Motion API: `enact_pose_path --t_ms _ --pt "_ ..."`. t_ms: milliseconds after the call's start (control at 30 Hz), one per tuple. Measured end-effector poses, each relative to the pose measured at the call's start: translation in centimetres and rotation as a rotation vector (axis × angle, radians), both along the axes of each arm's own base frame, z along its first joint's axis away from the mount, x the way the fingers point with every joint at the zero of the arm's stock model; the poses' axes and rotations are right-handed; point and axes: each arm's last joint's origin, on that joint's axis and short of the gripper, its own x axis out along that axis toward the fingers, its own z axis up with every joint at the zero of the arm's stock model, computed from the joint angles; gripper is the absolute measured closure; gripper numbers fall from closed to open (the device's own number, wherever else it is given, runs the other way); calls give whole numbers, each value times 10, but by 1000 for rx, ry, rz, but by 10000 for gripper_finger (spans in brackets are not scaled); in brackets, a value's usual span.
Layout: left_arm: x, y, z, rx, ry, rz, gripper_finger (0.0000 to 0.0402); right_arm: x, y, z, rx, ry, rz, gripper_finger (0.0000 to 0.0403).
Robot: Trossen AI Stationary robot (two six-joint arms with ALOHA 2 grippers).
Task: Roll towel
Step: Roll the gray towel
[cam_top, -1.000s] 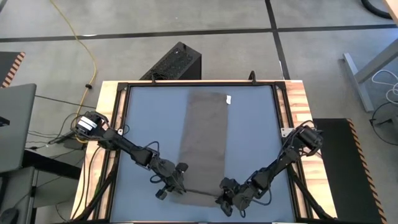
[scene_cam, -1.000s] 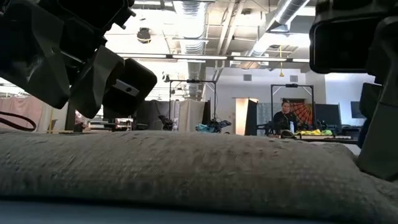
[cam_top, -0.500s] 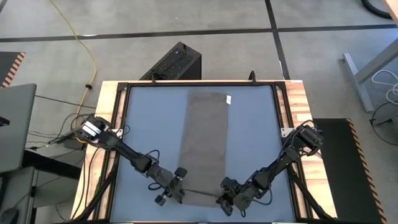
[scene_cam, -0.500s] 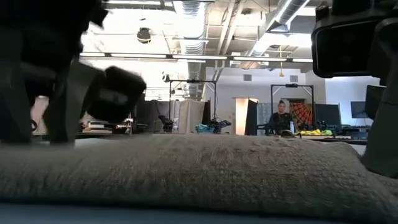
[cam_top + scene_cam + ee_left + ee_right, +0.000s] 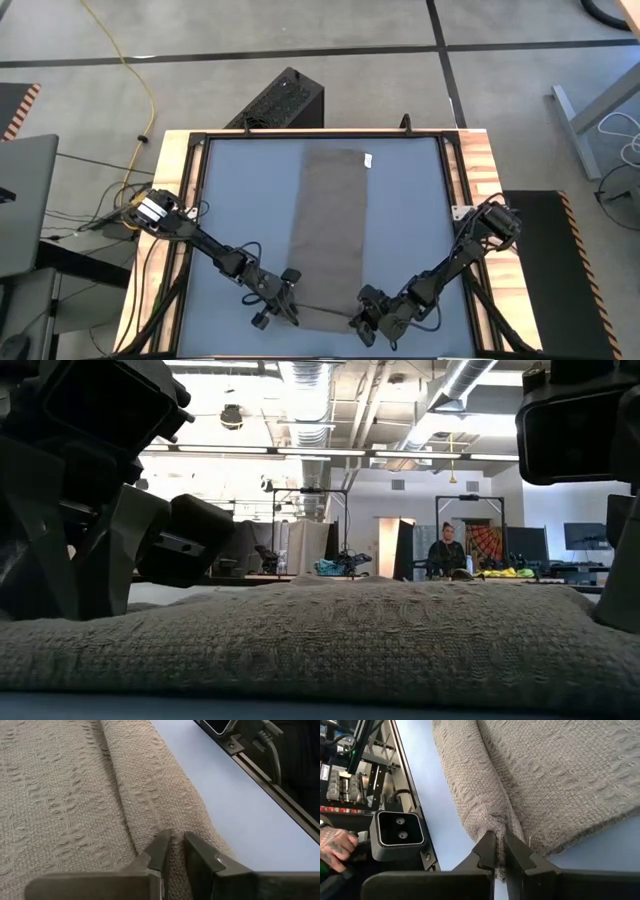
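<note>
- Towel (image 5: 328, 235) lies flat as a long strip down the middle of the blue tabletop (image 5: 240, 200), with the small white tag (image 5: 368, 159) at the far end and the near end between the two arms.
- Left pincer (image 5: 283, 304) is at the near left corner of the towel; in its wrist view the two fingers (image 5: 161, 851) stand close together with a thin ridge of cloth pinched between them.
- Right pincer (image 5: 366, 322) is at the near right corner; its fingers (image 5: 488, 851) are also almost closed, and a fold of the towel edge is held between them.
- I judge that the step in hand is to take the near edge at both corners, so that the roll can begin toward the tag.
- To do it well, both grips must catch the same layer and have equal height, otherwise the roll becomes a cone.
- The corners should lift only a little and fold forward together, at equal speed, with the edge kept straight across the strip.
- A grip with too little cloth can slip; a deeper bite seems safer before the turn.
</note>
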Motion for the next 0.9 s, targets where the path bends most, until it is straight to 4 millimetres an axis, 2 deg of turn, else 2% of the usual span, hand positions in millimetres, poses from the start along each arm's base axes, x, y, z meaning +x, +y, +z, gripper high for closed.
enact_pose_path --t_ms 167,300,667,900 --pt "0 0 -1 0 9 5 376 -1 1 0 -1 -2 -1 368" --pt "0 0 1 -2 0 -15 370 -2 -1 -2 5 24 -28 367" --pt "-9 0 41 -66 -55 -74 272 -1 -3 -2 12 40 -47 365" --pt "-24 -24 43 14 -147 -221 238 -1 -3 -3 13 42 -46 365"
